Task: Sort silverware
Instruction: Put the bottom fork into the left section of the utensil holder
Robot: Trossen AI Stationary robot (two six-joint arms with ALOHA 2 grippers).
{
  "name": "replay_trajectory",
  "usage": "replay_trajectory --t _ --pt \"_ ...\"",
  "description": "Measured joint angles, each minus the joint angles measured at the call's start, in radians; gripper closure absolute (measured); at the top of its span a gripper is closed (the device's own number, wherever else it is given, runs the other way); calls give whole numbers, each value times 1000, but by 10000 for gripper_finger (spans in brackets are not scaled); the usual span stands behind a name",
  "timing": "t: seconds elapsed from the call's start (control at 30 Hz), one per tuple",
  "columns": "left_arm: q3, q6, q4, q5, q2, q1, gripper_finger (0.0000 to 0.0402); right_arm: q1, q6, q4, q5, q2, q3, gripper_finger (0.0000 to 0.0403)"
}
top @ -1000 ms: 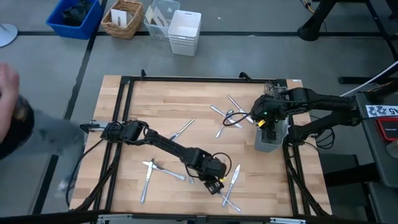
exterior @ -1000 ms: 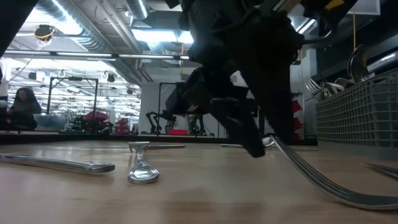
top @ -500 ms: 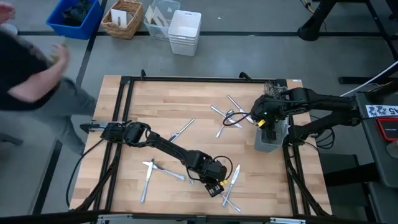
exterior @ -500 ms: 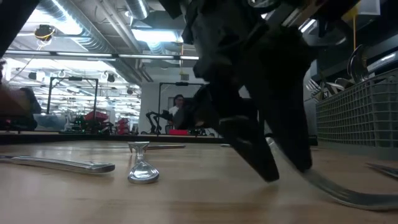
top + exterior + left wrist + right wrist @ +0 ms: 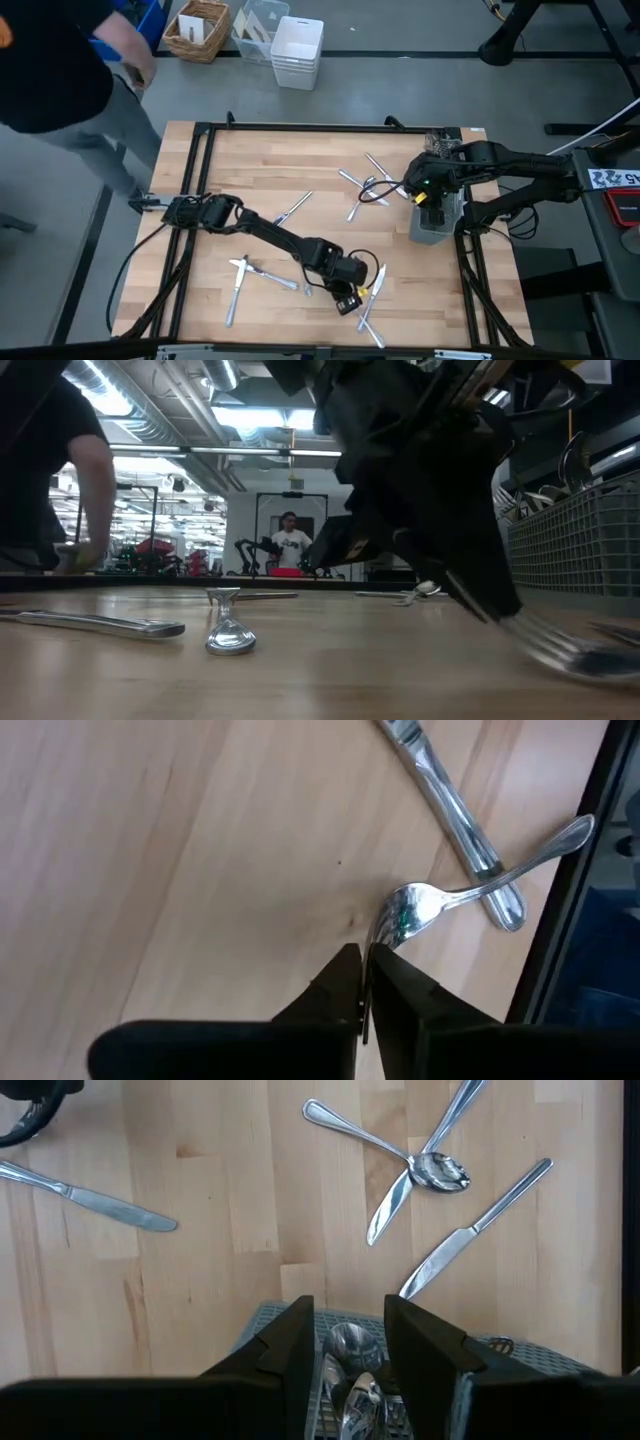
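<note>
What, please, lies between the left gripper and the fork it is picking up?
Nothing: in the left wrist view the left gripper is shut on the fork.

Fork (image 5: 575, 650) blurred, perhaps mid-motion

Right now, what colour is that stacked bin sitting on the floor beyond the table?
White; the stacked bin shows best in the high view.

I am counting two arms (image 5: 270, 232), one mesh caddy (image 5: 435, 228), four bins (image 5: 297, 50) on the floor, and roughly ten loose silverware (image 5: 238, 280) pieces.
</note>
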Motion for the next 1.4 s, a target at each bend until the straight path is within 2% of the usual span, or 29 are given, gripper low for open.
replay_trajectory --t 0.2,0.4,0.53,0.73,0.93,1.1,1.2,1.3,1.4 --pt "0 40 29 28 -23 22 399 0 0 -4 0 0 0 276" --pt "2 116 21 13 -79 59 400 0 0 -9 0 -1 7 276" --pt "3 220 26 -58 -137 95 401 0 28 -40 0 -5 42 276" --pt "3 456 85 -254 -228 167 401 0 53 -47 7 -31 116 276" --pt "5 724 277 -416 -271 236 401 0 55 -39 126 -94 170 276" --pt "4 876 465 -463 -272 298 401 0 56 24 240 -166 177 276" --pt "4 946 579 -529 -273 331 401 0 56 77 295 -207 177 276" --pt "4 1022 690 -576 -269 364 401 0 55 133 340 -227 177 276" --pt "5 1106 786 -579 -250 397 402 0 52 166 358 -245 177 276"
